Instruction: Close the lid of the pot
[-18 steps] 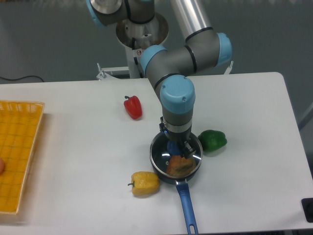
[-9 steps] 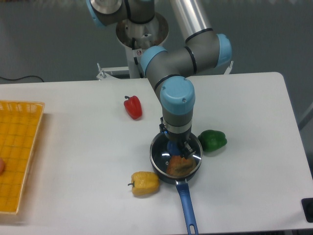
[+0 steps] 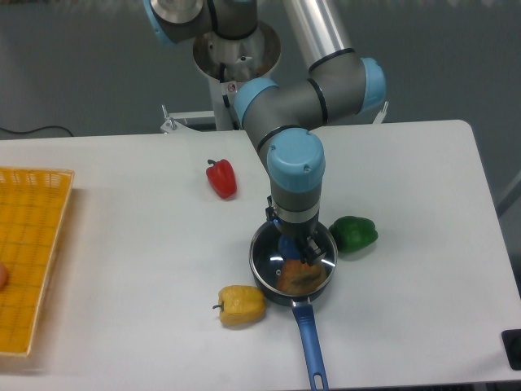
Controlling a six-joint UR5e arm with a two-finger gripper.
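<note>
One view only: fixed camera, looking down on the table from its front edge.
Arm: reaches in from 12 o'clock, wrist turned straight down over the pot.
Gripper (image 3: 298,248): sits directly above the blue knob at the centre of the pot lid (image 3: 292,257); fingers appear drawn in around the knob, yet the wrist hides most of them, so cannot tell whether closed on it or merely beside it.
Pot lid: glass disc with its metal rim lying level and lined up with the rim of the pot; looks seated, or all but seated, with no gap seen between the two rims.
Pot (image 3: 270,287): stands just right of table centre, blue handle (image 3: 309,345) pointing to 6 o'clock toward the table's front edge.
Contents: orange-brown item (image 3: 299,276) visible through the glass, inside the pot.
Neighbours: yellow pepper (image 3: 241,305) at 8 o'clock of the pot, close by; green pepper (image 3: 353,232) at 2 o'clock, just beside it; red pepper (image 3: 221,178) at 11 o'clock, well apart; yellow basket (image 3: 28,261) at 9 o'clock, far off on the table's left edge.
Done, judged: carrying and lowering of the lid onto the pot.
Left, judged: letting go of the knob and lifting the arm clear.
</note>
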